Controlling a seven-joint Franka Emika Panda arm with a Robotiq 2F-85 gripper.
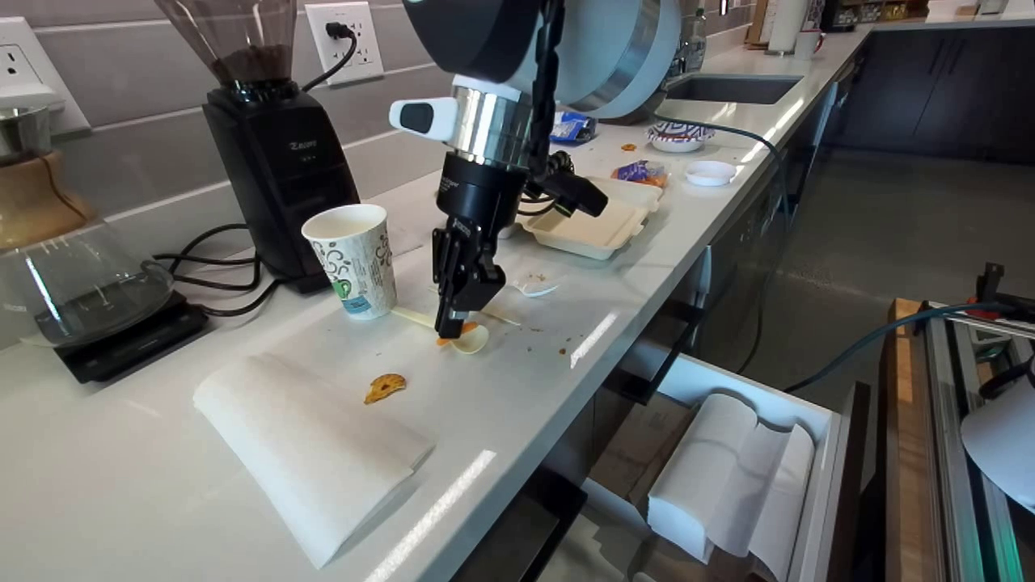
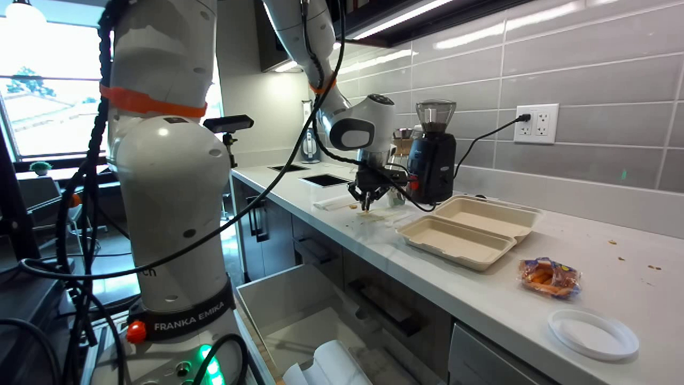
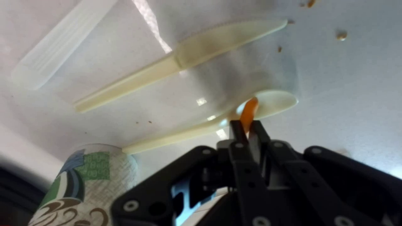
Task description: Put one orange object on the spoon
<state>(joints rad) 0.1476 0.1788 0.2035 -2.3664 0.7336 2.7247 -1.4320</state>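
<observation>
Orange object [image 3: 249, 110] over spoon's bowl [image 3: 274, 102]

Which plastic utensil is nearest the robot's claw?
The pale yellow spoon, its bowl right by the fingertips; the knife and white handle lie farther away.

glossy plastic spoon [image 3: 278, 102], paper cup [image 1: 353, 267]

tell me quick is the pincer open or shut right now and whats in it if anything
Pincer: closed, holding the orange object, which overlaps the spoon in the wrist view.
</observation>
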